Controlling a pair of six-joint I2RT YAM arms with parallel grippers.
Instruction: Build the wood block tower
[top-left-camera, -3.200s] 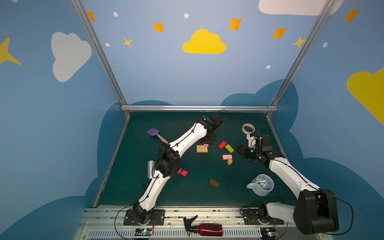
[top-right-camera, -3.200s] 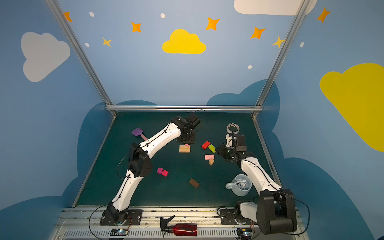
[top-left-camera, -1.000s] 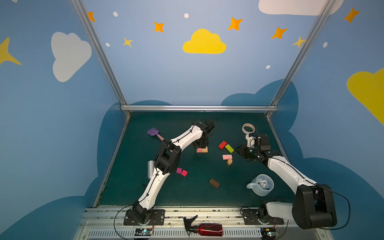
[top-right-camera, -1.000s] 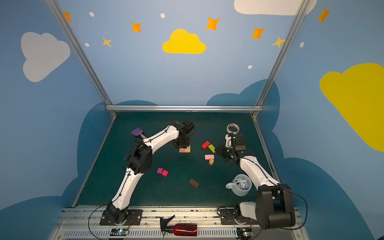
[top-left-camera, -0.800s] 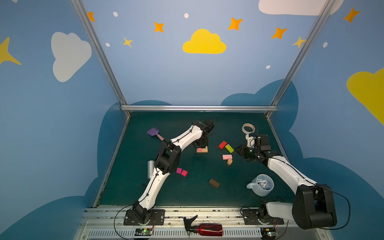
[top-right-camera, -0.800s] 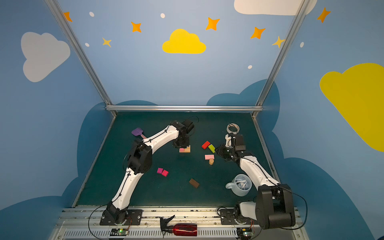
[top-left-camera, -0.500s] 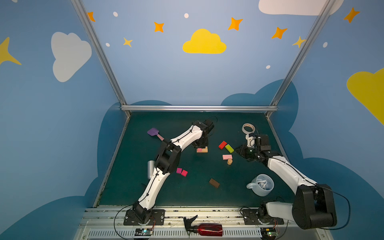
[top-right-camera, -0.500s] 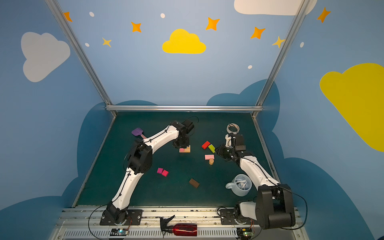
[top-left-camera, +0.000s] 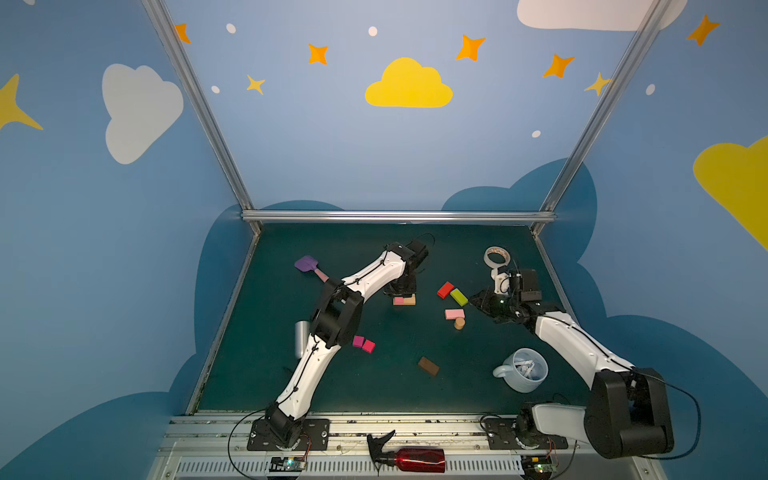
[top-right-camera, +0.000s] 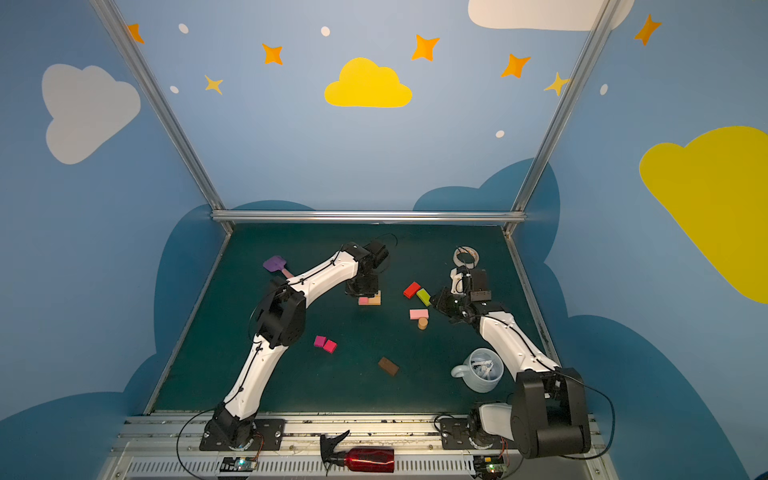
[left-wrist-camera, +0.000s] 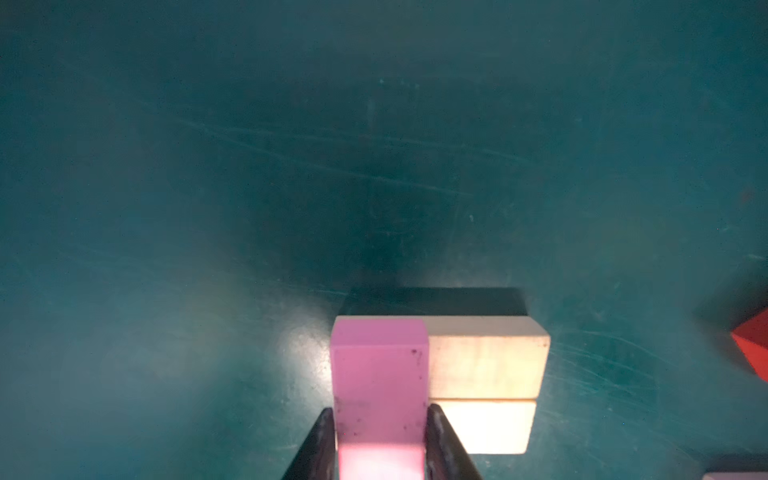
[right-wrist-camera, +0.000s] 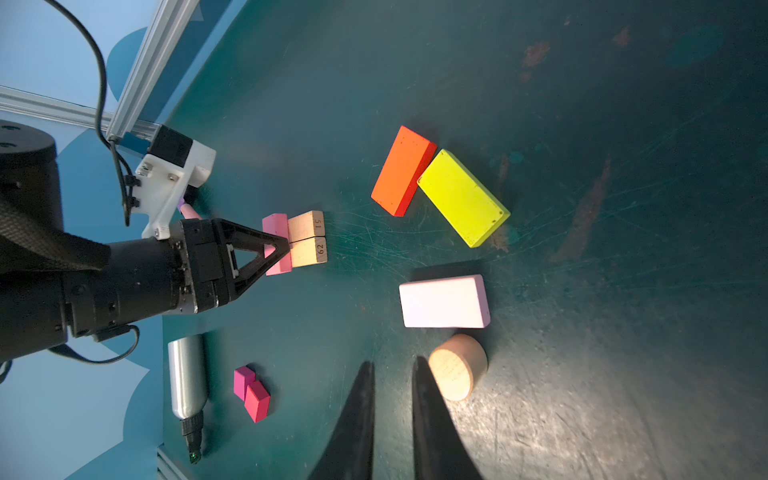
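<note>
**Left tool grasping the pink block on the tan base; right tool empty beside the loose blocks**

At the far left of the tabletop (top-left-camera: 457, 245), a purple spatula (top-left-camera: 306, 263) is lying flat. A metal canister (top-left-camera: 301, 338) is lying nearer the front, partly behind the left arm. Just right of that arm's elbow, two magenta squares (top-left-camera: 358, 341) are sitting against each other.

Toward the middle, the tower (top-left-camera: 404, 300) is standing two layers high. Two tan blocks (left-wrist-camera: 486, 365) are lying side by side and touching. The pink block (left-wrist-camera: 380, 374) is lying across them, covering one half of the pair. The left tool (left-wrist-camera: 380, 415) is reaching down from above and grasping this pink block, with its fingers (left-wrist-camera: 322, 440) sitting against both long sides. The grip appears firm, though the close wrist view is leaving its tightness uncertain.

A brown block (top-left-camera: 428, 366) is lying alone nearer the front.

Right of the tower and well apart from it, a red block (top-left-camera: 445, 289) and a lime-green block (top-left-camera: 459, 296) are lying flat, meeting at a corner. Nearer the front, a loose pink block (top-left-camera: 454, 314) is lying flat, with the tan cylinder (top-left-camera: 459, 323) sitting just beside it.

The right tool (right-wrist-camera: 392, 370) is hovering low beside that cylinder. Its jaws are standing narrowly parted and gripping nothing.

A tape roll (top-left-camera: 496, 257) is lying behind the right tool. A pale blue mug (top-left-camera: 521, 386) is standing near the front right.
</note>
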